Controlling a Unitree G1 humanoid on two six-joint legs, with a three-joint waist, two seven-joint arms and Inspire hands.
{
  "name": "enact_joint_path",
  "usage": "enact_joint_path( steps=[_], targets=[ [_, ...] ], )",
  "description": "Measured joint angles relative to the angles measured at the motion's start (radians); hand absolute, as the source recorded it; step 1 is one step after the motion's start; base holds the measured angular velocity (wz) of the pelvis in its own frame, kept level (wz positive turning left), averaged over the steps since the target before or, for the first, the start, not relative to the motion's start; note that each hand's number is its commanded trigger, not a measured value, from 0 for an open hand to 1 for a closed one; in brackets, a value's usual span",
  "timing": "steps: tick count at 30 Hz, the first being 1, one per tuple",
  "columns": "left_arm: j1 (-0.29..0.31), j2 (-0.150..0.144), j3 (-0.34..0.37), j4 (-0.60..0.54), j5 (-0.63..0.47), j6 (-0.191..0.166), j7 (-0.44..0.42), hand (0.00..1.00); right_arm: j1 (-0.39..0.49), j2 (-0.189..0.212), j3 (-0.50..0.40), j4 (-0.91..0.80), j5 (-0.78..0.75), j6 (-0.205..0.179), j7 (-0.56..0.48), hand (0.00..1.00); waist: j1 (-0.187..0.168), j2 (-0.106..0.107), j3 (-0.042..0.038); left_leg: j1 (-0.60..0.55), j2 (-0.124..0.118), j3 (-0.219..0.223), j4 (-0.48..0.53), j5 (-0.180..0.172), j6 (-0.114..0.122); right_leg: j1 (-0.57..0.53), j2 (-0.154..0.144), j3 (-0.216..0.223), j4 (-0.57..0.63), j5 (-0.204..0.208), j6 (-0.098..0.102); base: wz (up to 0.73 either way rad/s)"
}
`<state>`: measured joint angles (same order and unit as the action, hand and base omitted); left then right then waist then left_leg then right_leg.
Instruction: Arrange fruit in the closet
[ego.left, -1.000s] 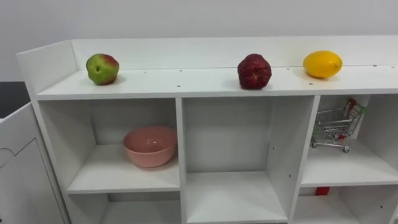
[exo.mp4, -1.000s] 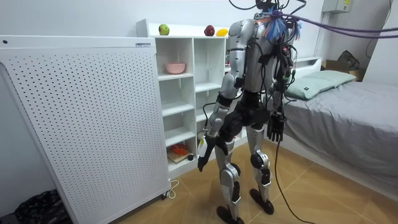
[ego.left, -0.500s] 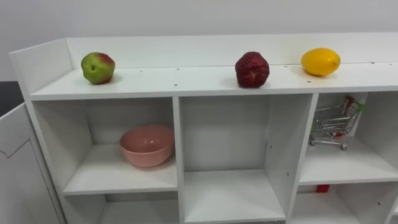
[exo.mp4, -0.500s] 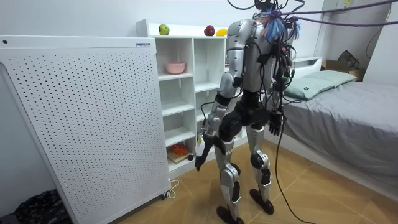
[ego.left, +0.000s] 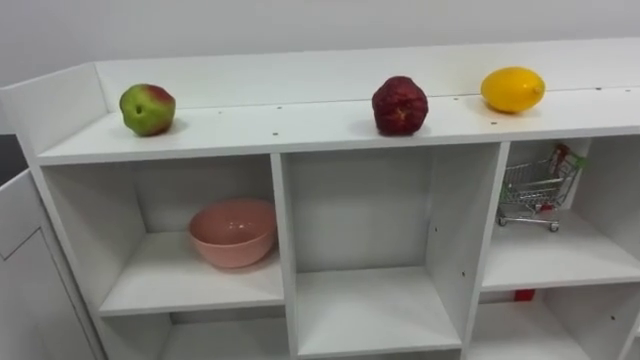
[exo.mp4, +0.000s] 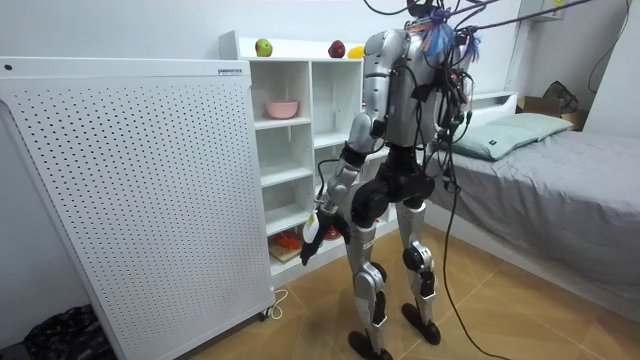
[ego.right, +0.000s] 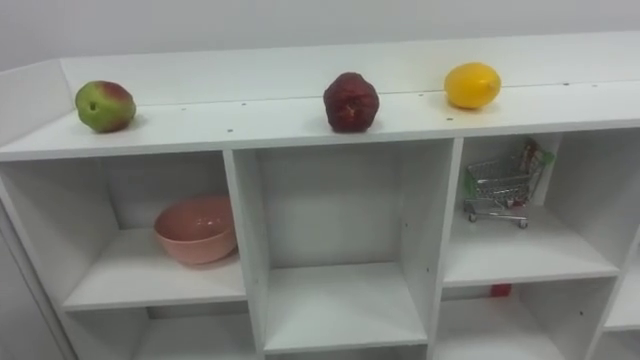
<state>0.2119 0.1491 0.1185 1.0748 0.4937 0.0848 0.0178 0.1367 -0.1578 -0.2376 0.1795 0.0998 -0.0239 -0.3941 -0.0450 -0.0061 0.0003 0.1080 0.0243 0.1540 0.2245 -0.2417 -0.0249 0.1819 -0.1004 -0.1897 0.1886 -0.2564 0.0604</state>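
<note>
Fruit is not in hand: the left hand (exo.mp4: 312, 232) hangs low by the thigh, fingers relaxed and apparently empty, level with the closet's (ego.left: 283, 240) lower compartments. High above it, on the top board, sit the apple (ego.left: 147, 109), dark red fruit (ego.left: 399, 104) and lemon (ego.left: 513, 89), well apart, with a pink bowl (ego.left: 233, 231) in the compartment under the apple. Recommended: raise the arm to board height and grasp one fruit from the side, since a nudge could roll it off.
</note>
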Motion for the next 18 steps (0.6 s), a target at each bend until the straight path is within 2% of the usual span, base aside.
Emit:
enact_joint_path(
  steps=[2, 6, 10, 15, 18],
  targets=[
    [0.004, 0.000, -0.003, -0.017, -0.002, -0.001, 0.000, 0.00, -0.001, -0.015, 0.022, -0.086, -0.036, -0.012, -0.010, 0.00, 0.005, -0.002, -0.0019, -0.005, 0.000, 0.005, 0.000, 0.000, 0.000, -0.009, 0.000, 0.005, 0.000, 0.001, 0.001, -0.06],
    [0.013, 0.009, -0.007, -0.021, -0.011, -0.025, 0.000, 0.00, -0.007, -0.026, 0.037, -0.237, -0.039, -0.020, -0.010, 0.00, 0.021, -0.009, -0.0048, -0.012, 0.000, 0.009, -0.001, 0.001, 0.001, -0.019, -0.001, 0.004, 0.001, 0.003, 0.002, -0.03],
    [0.025, 0.010, -0.006, -0.027, -0.009, -0.028, -0.001, 0.00, -0.022, -0.047, 0.054, -0.341, -0.040, -0.038, -0.001, 0.00, 0.025, -0.014, -0.0081, -0.008, 0.000, 0.011, -0.001, 0.001, 0.001, -0.014, -0.001, 0.001, 0.000, 0.004, 0.002, 0.00],
    [0.044, 0.029, -0.015, -0.038, -0.009, -0.047, -0.012, 0.00, -0.069, -0.092, 0.059, -0.399, -0.082, -0.068, -0.011, 0.00, 0.036, -0.028, -0.0044, -0.008, 0.002, 0.007, 0.003, 0.002, 0.002, -0.009, 0.000, -0.006, -0.001, 0.008, 0.001, 0.01],
    [0.040, 0.032, -0.016, -0.038, -0.009, -0.048, -0.030, 0.00, -0.110, -0.112, 0.059, -0.403, -0.116, -0.093, -0.019, 0.00, 0.044, -0.029, 0.0033, -0.010, 0.002, 0.006, 0.006, 0.003, 0.003, -0.010, 0.000, -0.008, -0.002, 0.012, 0.002, 0.00]
  ],
)
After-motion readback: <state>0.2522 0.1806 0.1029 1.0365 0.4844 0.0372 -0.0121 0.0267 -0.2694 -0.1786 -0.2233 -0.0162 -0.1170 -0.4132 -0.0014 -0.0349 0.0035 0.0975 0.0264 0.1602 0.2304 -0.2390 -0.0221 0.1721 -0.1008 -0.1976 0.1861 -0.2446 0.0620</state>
